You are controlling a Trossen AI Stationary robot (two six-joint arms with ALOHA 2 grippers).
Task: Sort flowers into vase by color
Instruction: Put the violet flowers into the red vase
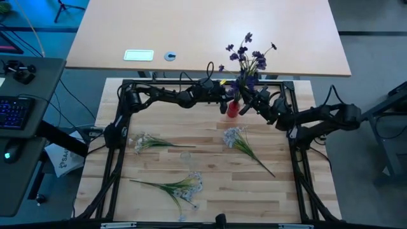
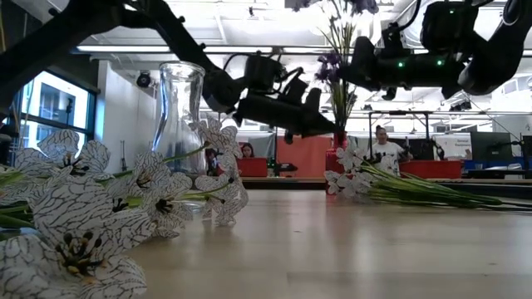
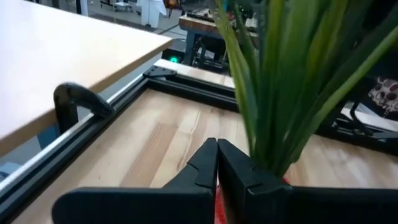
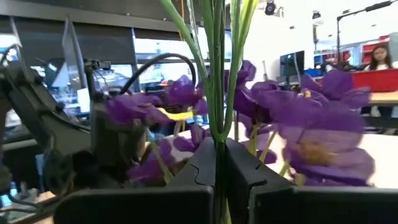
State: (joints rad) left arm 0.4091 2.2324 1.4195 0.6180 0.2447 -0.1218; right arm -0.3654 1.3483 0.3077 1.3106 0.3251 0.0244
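Observation:
A small red vase (image 1: 233, 109) stands near the table's far edge and holds purple flowers (image 1: 247, 58) on green stems. My right gripper (image 1: 250, 97) reaches in from the right and is shut on those stems above the vase. My left gripper (image 1: 222, 97) comes from the left, shut, right at the vase's rim (image 3: 287, 181). Three white sprigs lie flat on the table: one at the left (image 1: 149, 143), one at the middle right (image 1: 245, 146), one near the front (image 1: 175, 187). A clear glass vase (image 2: 179, 116) stands among them. My right gripper pinches the purple flowers' green stems (image 4: 217, 134) between its two fingers, below the blossoms. The fingers come level from the table's right side, across the upright stems. The stems' lower ends stand in the red vase (image 2: 336, 155). My left gripper's shut fingers (image 3: 205, 165) stand at the vase's rim; whether they touch it I cannot tell.
A black metal frame (image 1: 121, 127) runs around the wooden work surface. A larger pale table (image 1: 191, 38) stands behind the far edge. People sit at benches (image 2: 386, 149) in the room beyond. Bare wood lies between the sprigs at the table's middle.

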